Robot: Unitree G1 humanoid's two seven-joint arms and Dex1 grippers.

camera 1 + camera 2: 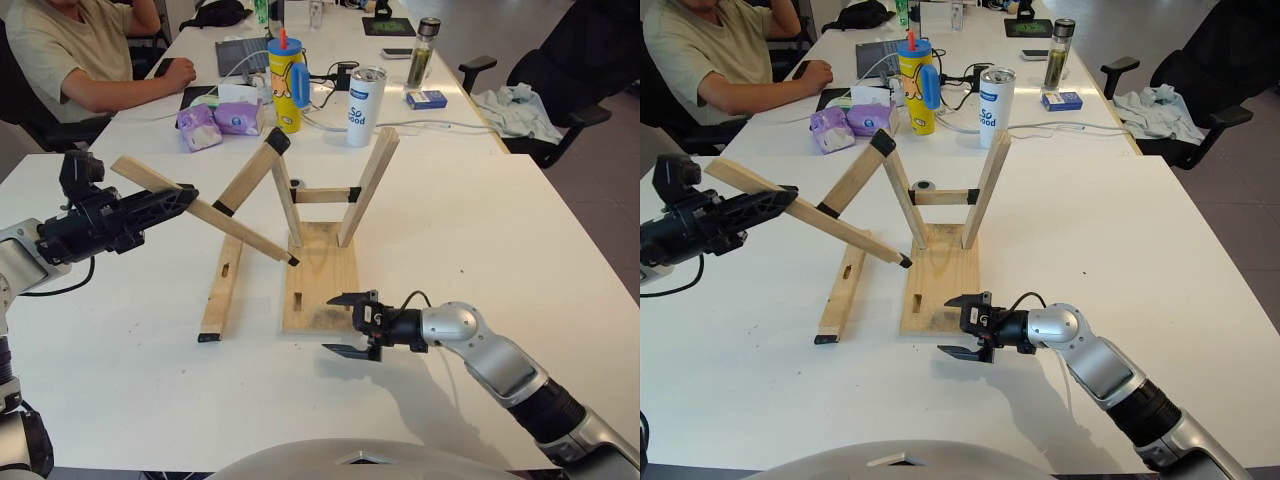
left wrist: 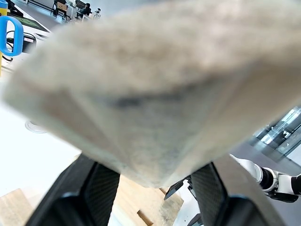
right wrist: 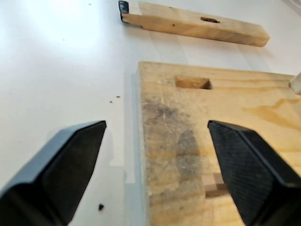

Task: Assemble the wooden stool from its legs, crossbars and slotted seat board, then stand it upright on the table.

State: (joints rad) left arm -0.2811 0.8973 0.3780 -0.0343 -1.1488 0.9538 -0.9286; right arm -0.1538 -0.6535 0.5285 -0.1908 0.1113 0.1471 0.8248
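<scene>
The slotted seat board (image 1: 322, 278) lies flat mid-table. Two legs (image 1: 368, 185) joined by a crossbar (image 1: 325, 195) stand up from its far end. My left gripper (image 1: 180, 197) is shut on a long wooden leg (image 1: 240, 232) that slants down to the board's left edge. A black-capped piece (image 1: 250, 175) is fixed to that leg. Another slotted bar (image 1: 222, 290) lies flat left of the board. My right gripper (image 1: 347, 326) is open just off the board's near right corner, low over the table. Its fingers (image 3: 61, 165) straddle the board's edge (image 3: 141, 141) without touching it.
A yellow bottle (image 1: 286, 85), a white tumbler (image 1: 365, 105), tissue packs (image 1: 220, 120) and cables crowd the table's far side. A person sits at the far left behind the table. Bare tabletop lies to the right and in front of the board.
</scene>
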